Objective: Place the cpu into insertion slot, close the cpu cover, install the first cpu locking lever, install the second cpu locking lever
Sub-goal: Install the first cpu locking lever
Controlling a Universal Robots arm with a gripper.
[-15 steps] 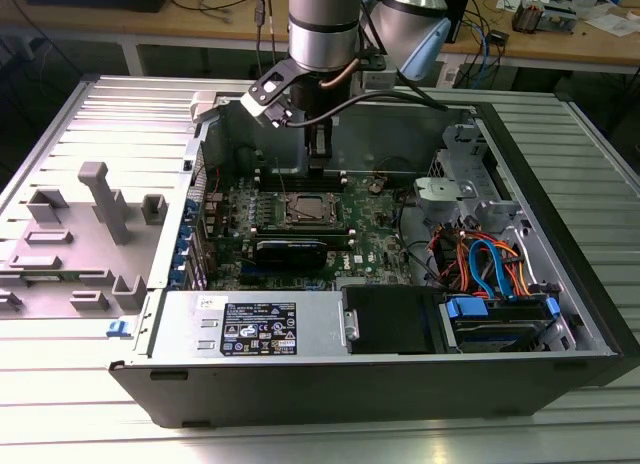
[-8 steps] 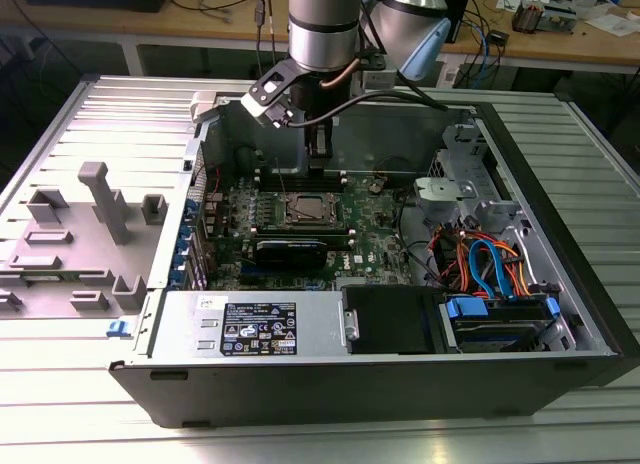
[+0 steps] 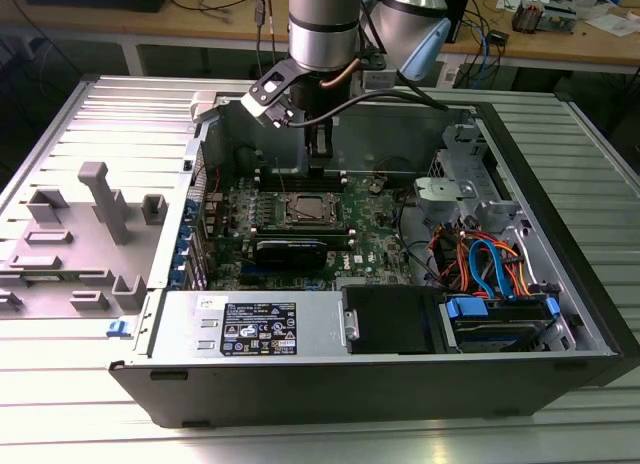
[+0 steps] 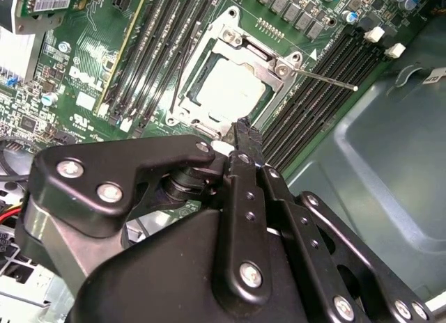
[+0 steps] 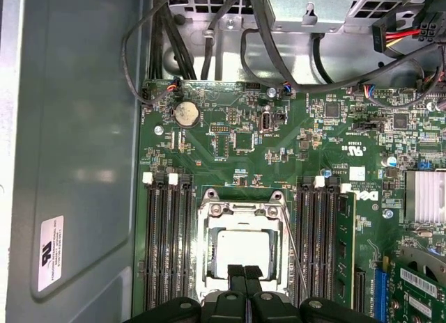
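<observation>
My gripper (image 3: 320,164) hangs vertical, upper centre in exterior view — jaws together, empty — over cpu cover (image 5: 240,211) rim; memory slots (image 5: 167,246) flanking.

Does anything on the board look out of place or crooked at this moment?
Yes. One thin lever sticks out from the corner of the cover and slants across the memory slots, not tucked along the cover's edge. Nothing else looks damaged.

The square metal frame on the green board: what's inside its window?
The window of the cpu cover shows the cpu, its plain silver top. What lies under the chip is covered by it, and the claw hides part of one window edge.
</observation>
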